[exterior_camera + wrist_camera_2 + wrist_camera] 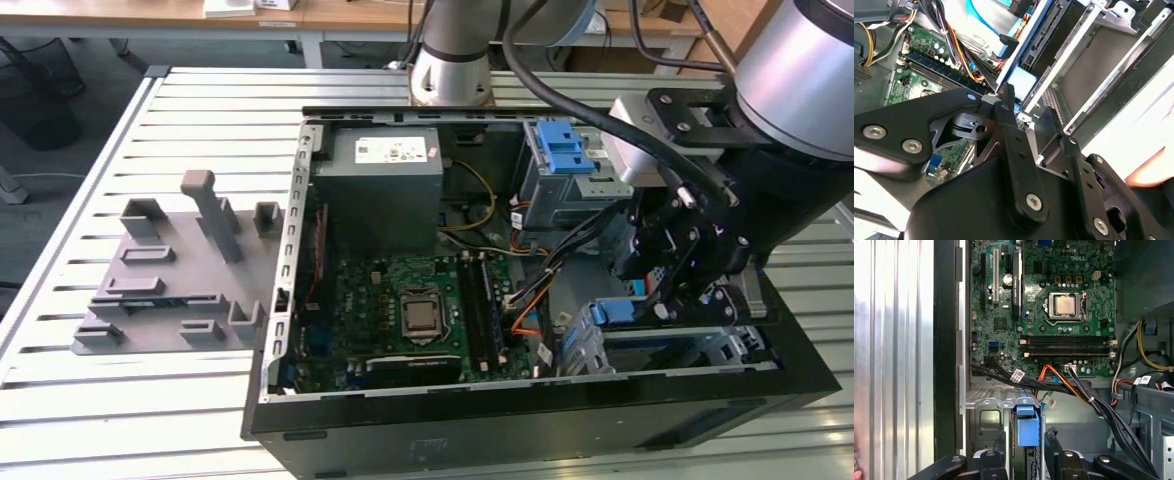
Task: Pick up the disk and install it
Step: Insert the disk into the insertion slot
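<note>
I am down inside the open computer case (400, 430), which lies on the slatted desk (80, 420). The case reaches toward the desk's near edge in the exterior view, and I am at its corner on the exterior view's right. The disk (1027, 426) stands on its edge in a metal bay (985, 412) there, blue end toward me. My jaws are open, one on each side of the disk, with a thin gap on both sides. Black and orange wires (1074, 387) run just beside the bay. The green board (1004, 315) lies past them. A grey plastic rack (174, 290) rests near the desk's edge on the exterior view's left.
</note>
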Controlling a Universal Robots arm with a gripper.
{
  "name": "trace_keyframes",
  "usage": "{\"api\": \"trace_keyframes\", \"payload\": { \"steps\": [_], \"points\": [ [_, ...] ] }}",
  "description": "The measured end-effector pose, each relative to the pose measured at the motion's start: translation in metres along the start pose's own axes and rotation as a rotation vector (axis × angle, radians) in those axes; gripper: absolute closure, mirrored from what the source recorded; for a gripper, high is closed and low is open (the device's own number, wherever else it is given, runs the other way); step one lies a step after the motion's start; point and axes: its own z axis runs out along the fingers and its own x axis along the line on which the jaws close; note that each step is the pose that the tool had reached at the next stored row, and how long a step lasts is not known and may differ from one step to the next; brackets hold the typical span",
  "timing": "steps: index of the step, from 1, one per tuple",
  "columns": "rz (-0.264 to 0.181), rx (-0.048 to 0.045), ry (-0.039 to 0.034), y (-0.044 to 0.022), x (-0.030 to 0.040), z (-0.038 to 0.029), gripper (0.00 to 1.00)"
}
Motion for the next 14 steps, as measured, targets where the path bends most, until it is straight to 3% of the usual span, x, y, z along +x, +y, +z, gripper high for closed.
{"api": "trace_keyframes", "payload": {
  "steps": [4, 9, 14],
  "points": [
    [0.000, 0.0000, 0.0000, 0.0000, 0.0000, 0.0005, 0.58],
    [0.000, 0.0000, 0.0000, 0.0000, 0.0001, 0.0006, 0.82],
    [0.000, 0.0000, -0.0001, 0.0000, 0.0001, 0.0007, 0.89]
  ]
}}
